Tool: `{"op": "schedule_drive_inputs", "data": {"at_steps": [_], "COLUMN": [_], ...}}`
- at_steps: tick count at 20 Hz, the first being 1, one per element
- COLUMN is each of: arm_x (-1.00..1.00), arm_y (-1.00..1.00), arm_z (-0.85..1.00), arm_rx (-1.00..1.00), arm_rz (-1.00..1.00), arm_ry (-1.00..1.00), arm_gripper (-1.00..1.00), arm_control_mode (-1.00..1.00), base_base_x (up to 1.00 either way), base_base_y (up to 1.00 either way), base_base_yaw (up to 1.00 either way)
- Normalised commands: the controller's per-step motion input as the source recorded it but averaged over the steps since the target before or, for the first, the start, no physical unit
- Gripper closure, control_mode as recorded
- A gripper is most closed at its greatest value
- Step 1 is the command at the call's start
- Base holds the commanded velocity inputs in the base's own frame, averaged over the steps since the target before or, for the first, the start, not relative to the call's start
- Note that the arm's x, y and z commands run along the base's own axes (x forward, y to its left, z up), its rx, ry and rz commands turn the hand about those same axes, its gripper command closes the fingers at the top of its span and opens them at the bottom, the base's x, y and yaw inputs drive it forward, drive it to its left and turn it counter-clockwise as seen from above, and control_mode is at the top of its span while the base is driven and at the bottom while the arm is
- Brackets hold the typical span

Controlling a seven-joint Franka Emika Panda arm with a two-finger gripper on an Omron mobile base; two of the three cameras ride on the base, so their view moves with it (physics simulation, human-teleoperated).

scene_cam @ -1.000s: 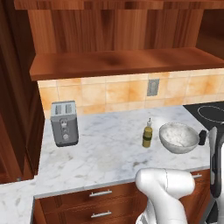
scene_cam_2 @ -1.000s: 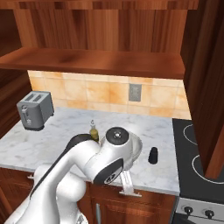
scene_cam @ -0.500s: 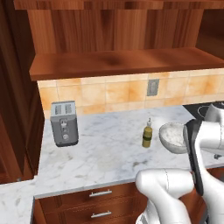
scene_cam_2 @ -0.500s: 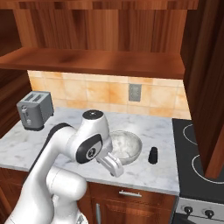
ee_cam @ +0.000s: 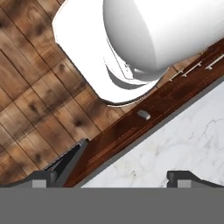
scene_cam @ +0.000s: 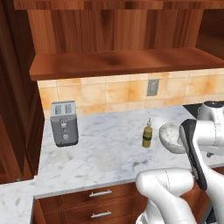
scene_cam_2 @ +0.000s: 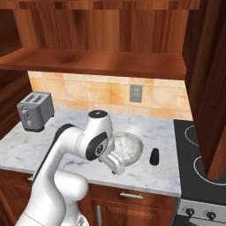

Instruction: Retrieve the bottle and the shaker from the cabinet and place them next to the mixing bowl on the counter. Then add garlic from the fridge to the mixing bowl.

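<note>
Gripper wide open, empty, now swung off mixing bowl toward counter edge

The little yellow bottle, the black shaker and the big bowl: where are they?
bottle point(scene_cam: 147, 136), left base view, its label band.
shaker point(scene_cam_2: 154, 156), right base view, its side.
mixing bowl point(scene_cam_2: 134, 144), right base view, speckled inside.
</note>
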Motion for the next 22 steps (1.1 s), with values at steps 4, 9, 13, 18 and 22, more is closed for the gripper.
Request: {"op": "schedule_drive_inputs", "data": {"at_steps": [4,9,13,18,22], "arm_x": [0.00,-0.02,0.00,0.00,0.00], "arm_y": [0.00,0.00,0.00,0.00,0.00], "arm_z": [0.00,0.00,0.00,0.00,0.00], "arm_rx": [0.00,0.00,0.00,0.00,0.00], "arm_rz": [0.00,0.00,0.00,0.00,0.00], "arm_ry": [0.00,0.00,0.00,0.00,0.00], "arm_gripper": [-1.00,-1.00,-1.00,-1.00,-1.00], "arm_control_mode": [-1.00,1.00,1.00,1.00,1.00], "base_base_x": [0.00,-0.40,-0.79,-0.35,-0.30], "base_base_y": [0.00,-0.01,0.07,0.06,-0.13], "base_base_yaw": [0.00,-0.05,-0.21,-0.16,-0.38]}}
